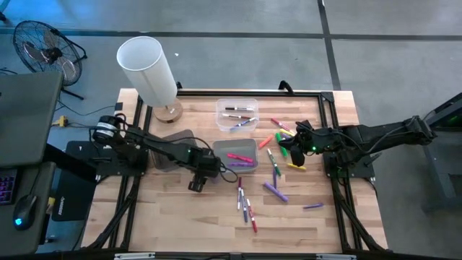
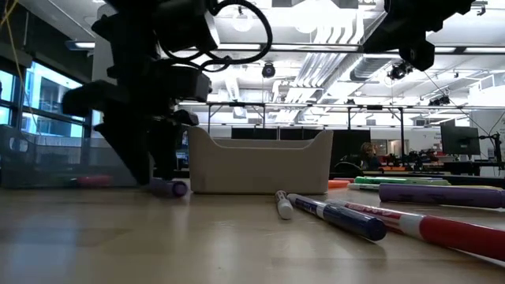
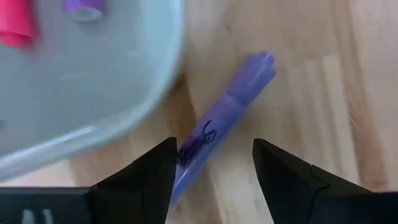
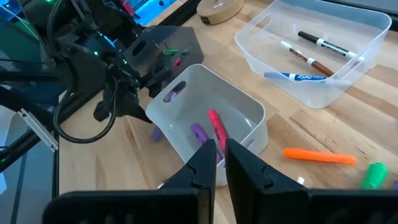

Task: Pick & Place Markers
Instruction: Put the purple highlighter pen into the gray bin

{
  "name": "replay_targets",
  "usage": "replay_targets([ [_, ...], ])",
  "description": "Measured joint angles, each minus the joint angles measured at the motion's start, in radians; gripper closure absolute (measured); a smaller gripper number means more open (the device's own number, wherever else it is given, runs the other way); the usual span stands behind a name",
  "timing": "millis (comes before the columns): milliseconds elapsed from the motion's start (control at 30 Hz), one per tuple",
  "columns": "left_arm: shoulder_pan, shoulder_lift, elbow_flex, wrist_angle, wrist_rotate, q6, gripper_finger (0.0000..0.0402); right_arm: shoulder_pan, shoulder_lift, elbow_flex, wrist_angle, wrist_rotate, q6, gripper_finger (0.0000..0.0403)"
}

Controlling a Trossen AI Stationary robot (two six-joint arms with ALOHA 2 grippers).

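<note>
A purple marker (image 3: 227,118) lies flat on the wooden table, close beside the grey bin (image 3: 93,81). My left gripper (image 3: 211,146) stands open over it, pointing steeply down, one finger on either side of the marker's near end; I see no touch. In the low view the left gripper (image 2: 158,170) is down near the tabletop by this marker (image 2: 170,188). The grey bin (image 1: 234,146) holds a pink and a purple marker. My right gripper (image 1: 289,148) waits raised at the right, shut, with nothing between its fingers (image 4: 205,158).
A clear bin (image 1: 220,115) with several markers stands behind the grey bin. Loose markers lie right of and in front of the grey bin, among them a purple one (image 1: 275,191) and an orange one (image 1: 266,141). A white cylinder (image 1: 148,68) stands at the back left.
</note>
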Motion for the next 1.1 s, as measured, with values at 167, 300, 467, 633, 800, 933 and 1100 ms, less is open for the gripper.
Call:
replay_targets([
  [167,-0.008,0.0,0.0,-0.034,0.056,-0.009,0.0195,0.0,0.0,0.0,0.0,0.0,-0.022,0.038],
  [300,-0.055,0.0,0.0,-0.055,0.062,-0.057,0.0195,0.0,0.0,0.0,0.0,0.0,-0.029,0.038],
  [467,-0.13,0.0,0.0,-0.058,0.058,-0.138,0.0195,0.0,0.0,0.0,0.0,-0.003,-0.044,0.038],
  [633,-0.216,0.0,0.0,-0.062,-0.004,-0.156,0.0206,0.0,0.0,0.0,0.0,-0.007,-0.062,0.038],
  [800,-0.276,0.048,0.004,-0.053,-0.041,-0.149,0.025,0.0,0.0,0.0,0.0,-0.026,-0.092,0.038],
  [933,-0.327,0.082,0.005,-0.053,-0.053,-0.162,0.0301,0.0,0.0,0.0,0.0,-0.056,-0.115,0.038],
  [1100,-0.358,0.125,0.066,-0.1,-0.072,-0.304,0.0349,0.0,0.0,0.0,0.0,-0.095,-0.155,0.038],
])
